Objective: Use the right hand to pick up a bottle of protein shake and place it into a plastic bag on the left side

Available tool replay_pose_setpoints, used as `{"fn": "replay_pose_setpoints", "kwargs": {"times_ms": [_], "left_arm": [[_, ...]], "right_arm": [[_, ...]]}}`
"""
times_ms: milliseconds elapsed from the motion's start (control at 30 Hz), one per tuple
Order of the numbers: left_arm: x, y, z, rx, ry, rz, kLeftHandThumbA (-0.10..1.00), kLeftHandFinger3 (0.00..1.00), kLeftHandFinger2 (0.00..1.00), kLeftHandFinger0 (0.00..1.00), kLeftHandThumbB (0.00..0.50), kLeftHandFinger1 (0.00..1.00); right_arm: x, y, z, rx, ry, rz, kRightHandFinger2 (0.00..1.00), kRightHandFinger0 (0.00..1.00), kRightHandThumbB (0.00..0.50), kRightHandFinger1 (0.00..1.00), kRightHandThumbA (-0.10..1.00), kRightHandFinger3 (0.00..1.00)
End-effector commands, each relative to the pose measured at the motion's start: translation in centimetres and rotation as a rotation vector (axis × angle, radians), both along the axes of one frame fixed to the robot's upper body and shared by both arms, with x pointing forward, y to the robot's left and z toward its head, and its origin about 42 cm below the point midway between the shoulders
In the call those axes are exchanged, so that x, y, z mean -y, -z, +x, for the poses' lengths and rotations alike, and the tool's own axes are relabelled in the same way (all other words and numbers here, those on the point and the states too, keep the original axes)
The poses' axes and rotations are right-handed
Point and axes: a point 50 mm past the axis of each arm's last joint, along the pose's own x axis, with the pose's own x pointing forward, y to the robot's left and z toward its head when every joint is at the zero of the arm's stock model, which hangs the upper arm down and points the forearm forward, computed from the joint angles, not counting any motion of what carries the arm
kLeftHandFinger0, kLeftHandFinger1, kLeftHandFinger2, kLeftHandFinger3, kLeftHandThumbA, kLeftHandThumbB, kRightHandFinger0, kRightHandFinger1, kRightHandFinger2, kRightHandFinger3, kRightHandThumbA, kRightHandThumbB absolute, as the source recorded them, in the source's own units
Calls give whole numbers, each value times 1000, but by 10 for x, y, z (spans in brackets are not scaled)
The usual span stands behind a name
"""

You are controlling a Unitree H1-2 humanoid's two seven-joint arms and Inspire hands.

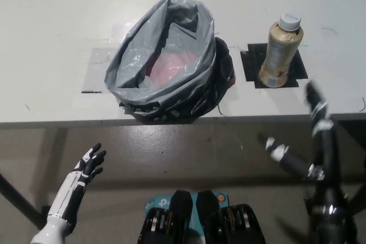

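Head view shows the bottle point(281, 51) upright at upper right for the empty, spread right hand point(306, 141), bag point(163, 61) gaping left to receive it, left hand point(86, 170) open, idle at lower left.

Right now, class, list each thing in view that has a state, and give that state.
Protein shake bottle: upright, capped, on the table.
Plastic bag: open at the top.
Left hand: open, below the table edge.
Right hand: open, holding nothing.

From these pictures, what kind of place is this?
Probably a robot test lab, not a home: a plain white table with black tape marking where the bottle stands, an open plastic bag, and a bare floor.
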Motion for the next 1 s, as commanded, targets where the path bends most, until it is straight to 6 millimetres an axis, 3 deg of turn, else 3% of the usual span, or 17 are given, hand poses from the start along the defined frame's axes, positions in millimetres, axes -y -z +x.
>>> {"fn": "replay_pose_setpoints", "kwargs": {"times_ms": [0, 100, 267, 433, 700, 967], "left_arm": [[-1, -15, 3, 66, 30, 19, 1000, 1000, 1000, 1000, 232, 1000], [0, -14, 2, 63, 31, 11, 1000, 1000, 1000, 1000, 204, 1000], [-1, -13, 0, 62, 25, 9, 1000, 1000, 1000, 1000, 210, 1000], [-1, -13, 0, 58, 29, -2, 1000, 1000, 1000, 1000, 212, 1000], [-1, -14, -1, 62, 32, -10, 1000, 1000, 1000, 1000, 216, 1000], [-2, -13, -1, 60, 33, -7, 1000, 1000, 1000, 1000, 230, 1000]], "right_arm": [[7, -39, 21, 114, 82, 18, 1000, 1000, 369, 1000, 958, 1000], [5, -49, 40, 92, 101, 43, 1000, 1000, 347, 1000, 1000, 1000], [4, -62, 71, 50, 90, 74, 1000, 1000, 325, 1000, 1000, 1000], [4, -76, 98, 22, 81, 111, 1000, 1000, 369, 1000, 1000, 1000], [1, -89, 123, 0, 76, 108, 1000, 1000, 410, 1000, 1000, 1000], [1, -96, 149, -34, 102, 86, 1000, 1000, 374, 1000, 1000, 1000]]}}
